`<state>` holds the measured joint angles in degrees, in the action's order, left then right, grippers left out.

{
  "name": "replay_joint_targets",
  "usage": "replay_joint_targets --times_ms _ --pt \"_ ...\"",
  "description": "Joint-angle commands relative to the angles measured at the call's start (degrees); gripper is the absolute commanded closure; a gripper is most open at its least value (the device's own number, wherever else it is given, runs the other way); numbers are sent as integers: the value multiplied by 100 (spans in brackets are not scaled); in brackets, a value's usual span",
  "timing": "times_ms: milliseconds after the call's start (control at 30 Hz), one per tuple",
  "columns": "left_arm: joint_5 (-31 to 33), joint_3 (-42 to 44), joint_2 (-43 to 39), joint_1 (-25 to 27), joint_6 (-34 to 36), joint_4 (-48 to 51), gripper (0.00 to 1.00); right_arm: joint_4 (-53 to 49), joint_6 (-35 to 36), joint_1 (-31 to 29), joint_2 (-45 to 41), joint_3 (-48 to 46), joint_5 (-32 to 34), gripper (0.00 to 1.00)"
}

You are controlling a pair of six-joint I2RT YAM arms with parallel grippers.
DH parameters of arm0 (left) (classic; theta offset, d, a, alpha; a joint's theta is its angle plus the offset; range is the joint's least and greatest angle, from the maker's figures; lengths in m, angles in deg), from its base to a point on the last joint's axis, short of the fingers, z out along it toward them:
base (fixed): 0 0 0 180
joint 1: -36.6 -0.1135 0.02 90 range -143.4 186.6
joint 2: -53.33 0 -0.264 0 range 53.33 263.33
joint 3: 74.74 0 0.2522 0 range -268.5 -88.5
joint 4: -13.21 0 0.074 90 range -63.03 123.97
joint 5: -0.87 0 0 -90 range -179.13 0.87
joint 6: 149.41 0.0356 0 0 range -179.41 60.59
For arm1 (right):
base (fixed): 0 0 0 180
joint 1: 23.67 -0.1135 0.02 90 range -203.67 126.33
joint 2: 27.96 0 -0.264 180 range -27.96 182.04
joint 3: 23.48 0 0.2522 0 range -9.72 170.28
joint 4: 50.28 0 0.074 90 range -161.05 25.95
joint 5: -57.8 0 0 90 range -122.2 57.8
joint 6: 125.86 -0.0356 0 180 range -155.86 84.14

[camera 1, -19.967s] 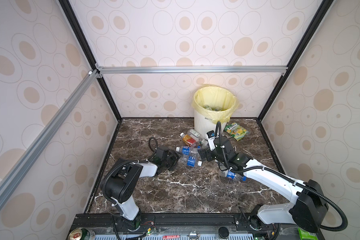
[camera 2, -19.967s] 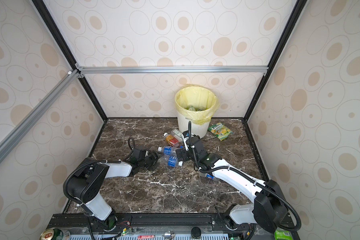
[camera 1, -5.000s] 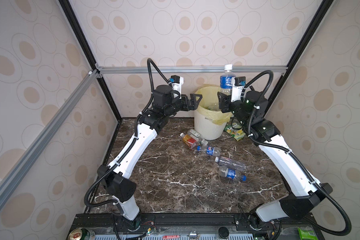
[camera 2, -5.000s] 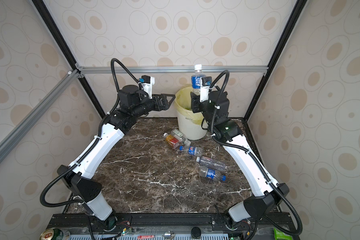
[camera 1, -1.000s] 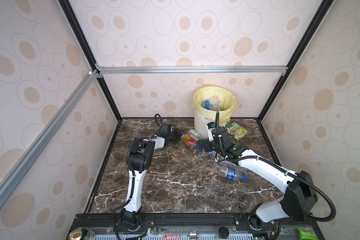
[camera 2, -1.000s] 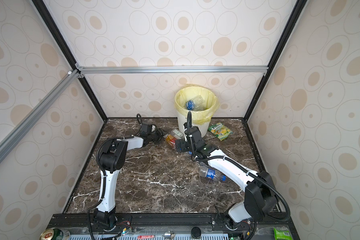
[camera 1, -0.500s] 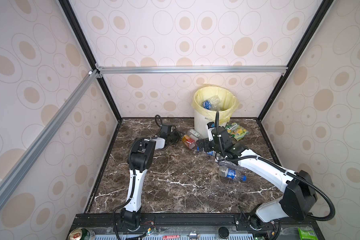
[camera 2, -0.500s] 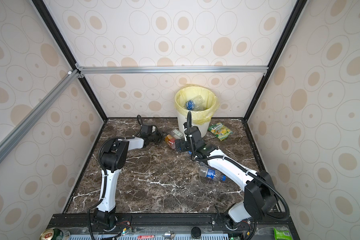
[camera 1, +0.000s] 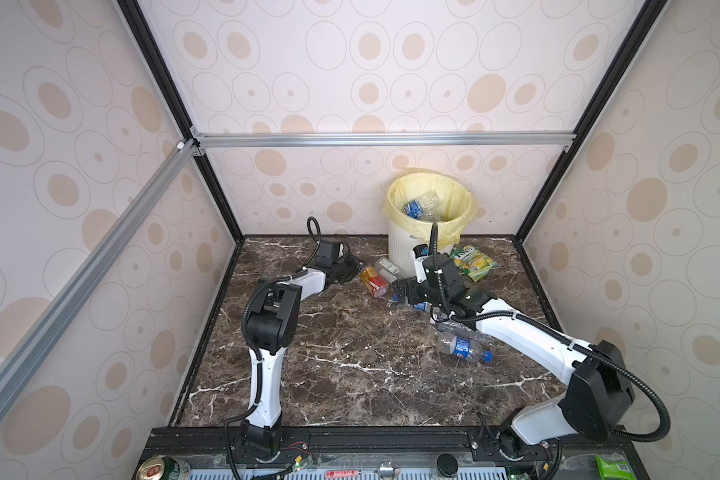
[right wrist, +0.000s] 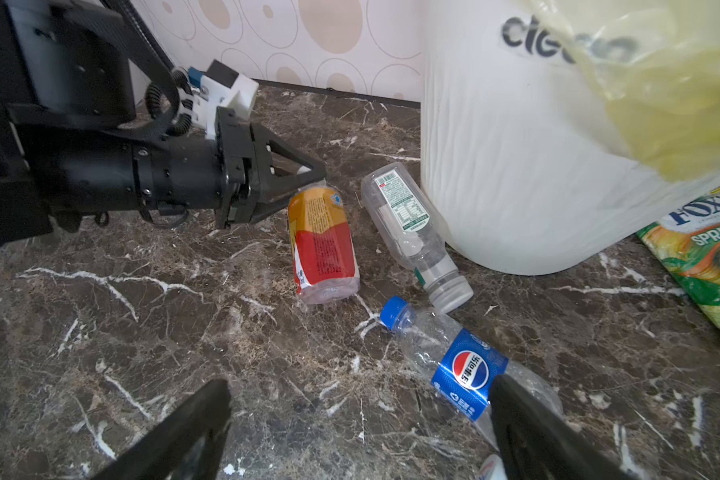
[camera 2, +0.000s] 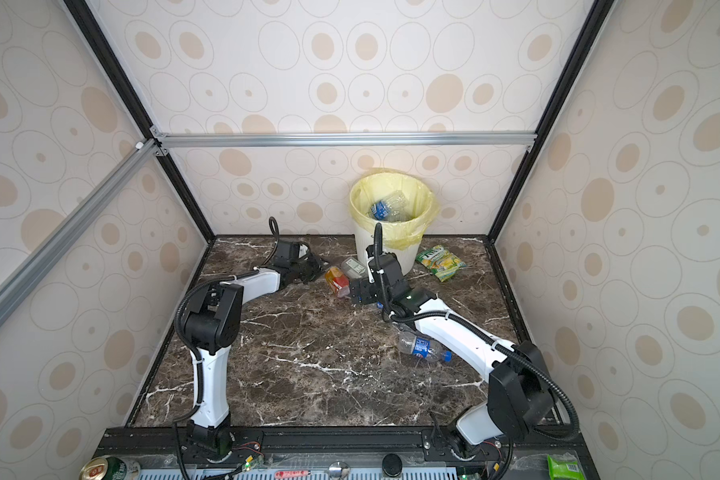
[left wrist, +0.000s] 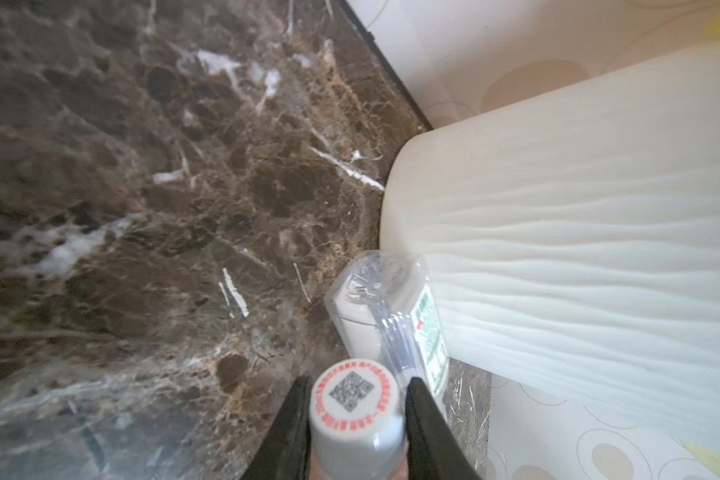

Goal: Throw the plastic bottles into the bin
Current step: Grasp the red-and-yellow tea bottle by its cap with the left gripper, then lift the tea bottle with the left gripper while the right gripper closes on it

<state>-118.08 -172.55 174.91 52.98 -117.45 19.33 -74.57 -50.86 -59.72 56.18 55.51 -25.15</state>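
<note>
Left wrist view: bottom edge is cutting off the orange-red bottle (left wrist: 356, 432) below its white cap, and the left gripper (left wrist: 359, 379) fingers (left wrist: 289, 428) are running out of frame too. In both top views the right arm (camera 1: 516, 332) is lying over a clear bottle (camera 1: 449, 328), hiding most of it. Yellow bag (camera 1: 468, 203) is partly masking the bottles (camera 1: 422, 205) inside the bin (camera 1: 398, 249); count is coming out unreadable. Right wrist view: frame edge is clipping the snack packet (right wrist: 699, 257), and a right gripper (right wrist: 360, 380) finger (right wrist: 528, 428) is covering the Pepsi bottle (right wrist: 462, 365) base. Can (camera 1: 159, 469) is getting cropped at the bottom edge of both top views.
</note>
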Motion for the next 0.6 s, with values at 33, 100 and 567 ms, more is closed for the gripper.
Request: replay_joint_targets --times_ms 33,100,567 --pt "50 112 -519 -5 557 376 71 -92 -55 -51 -7 -20 -321 0" --pt "3 183 -692 7 615 436 71 -98 -98 -52 27 10 -433 0" --pt "-304 520 -1420 510 574 471 71 52 -603 -55 277 178 -853 0"
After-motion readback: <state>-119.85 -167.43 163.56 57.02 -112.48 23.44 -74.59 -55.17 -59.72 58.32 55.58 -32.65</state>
